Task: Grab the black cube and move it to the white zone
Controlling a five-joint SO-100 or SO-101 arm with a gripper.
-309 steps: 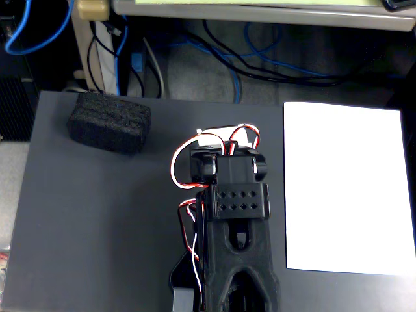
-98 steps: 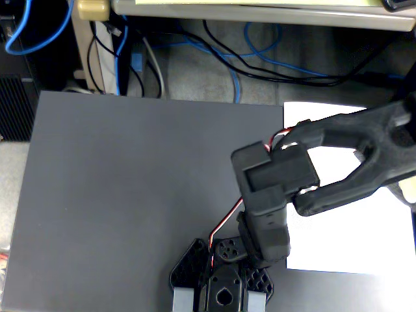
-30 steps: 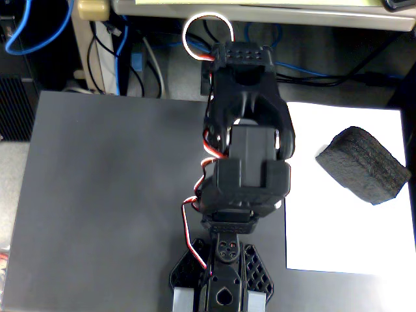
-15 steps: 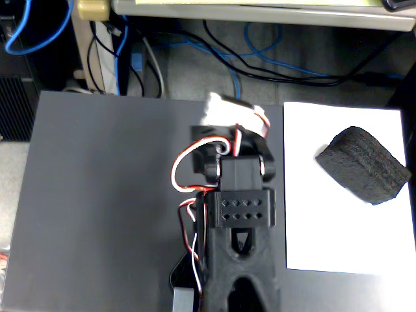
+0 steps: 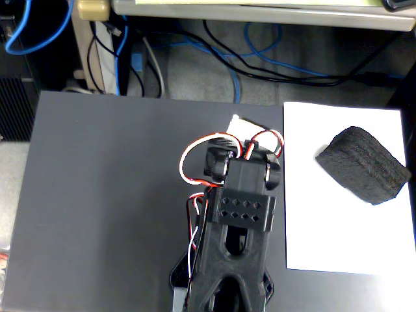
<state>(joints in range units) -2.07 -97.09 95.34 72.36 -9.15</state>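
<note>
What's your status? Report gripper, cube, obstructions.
Gripper hidden under the arm, state unknown. Black cube resting on the white zone, clear of the arm. Nothing in the way.

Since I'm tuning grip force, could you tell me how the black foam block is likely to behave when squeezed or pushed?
The black cube looks rough and spongy, so it probably compresses and grips well. It seems light for its size. Lying flat on the white zone, it should slide, not roll.
</note>
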